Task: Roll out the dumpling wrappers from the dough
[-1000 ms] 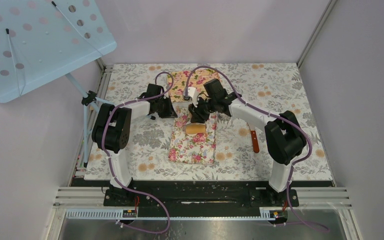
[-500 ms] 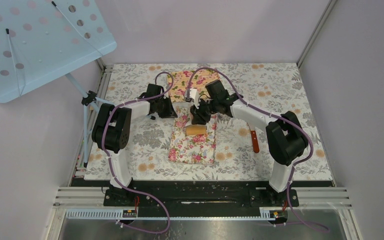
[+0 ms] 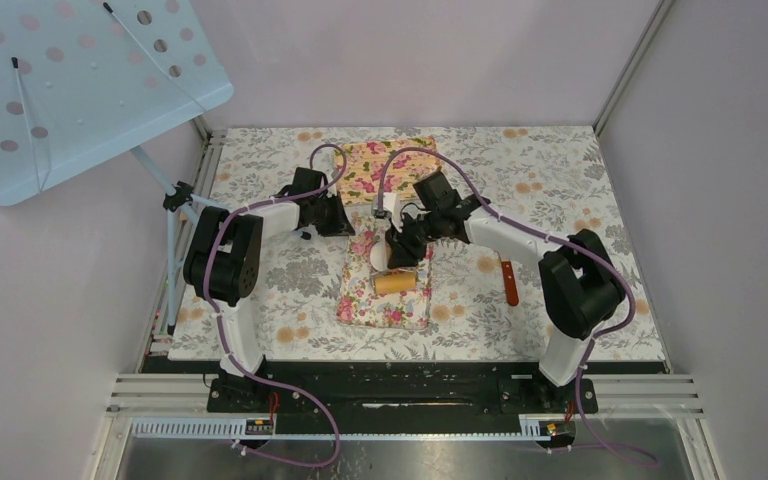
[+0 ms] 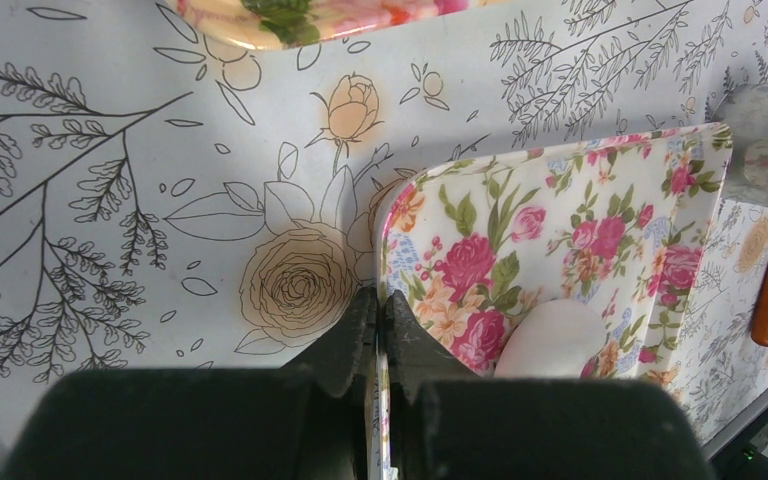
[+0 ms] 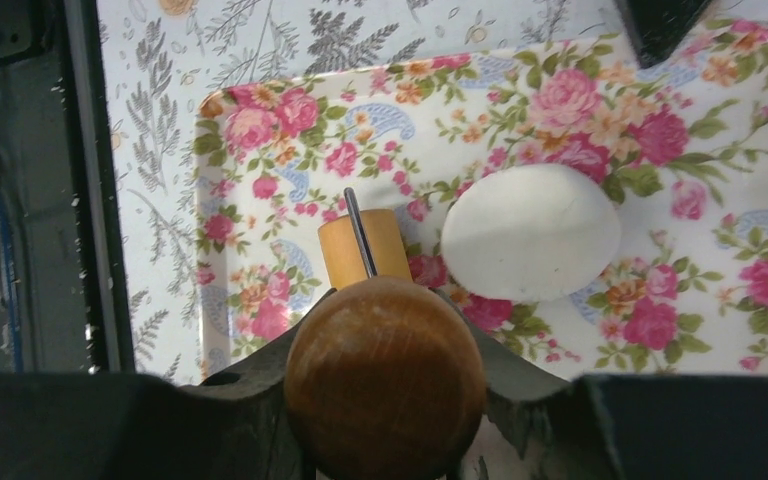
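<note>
Black left hand [image 4: 380,330] pinches the rim of the nearer tray [image 4: 600,190], mid-worktop; a second tray [image 3: 392,160] lies by the far edge. One flattened white dough [image 5: 532,232] lies on the nearer tray. The right hand [image 5: 385,372] clasps one wooden roller [image 5: 365,248] just beside it.

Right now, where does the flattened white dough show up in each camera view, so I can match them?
Top external: dough mid-table, a white patch just beyond the wooden roller, partly hidden.
Left wrist: dough at the bottom edge, right of centre.
Right wrist: dough right of centre, beside the roller.
Shared landmark: the rose-patterned tray under it.
</note>
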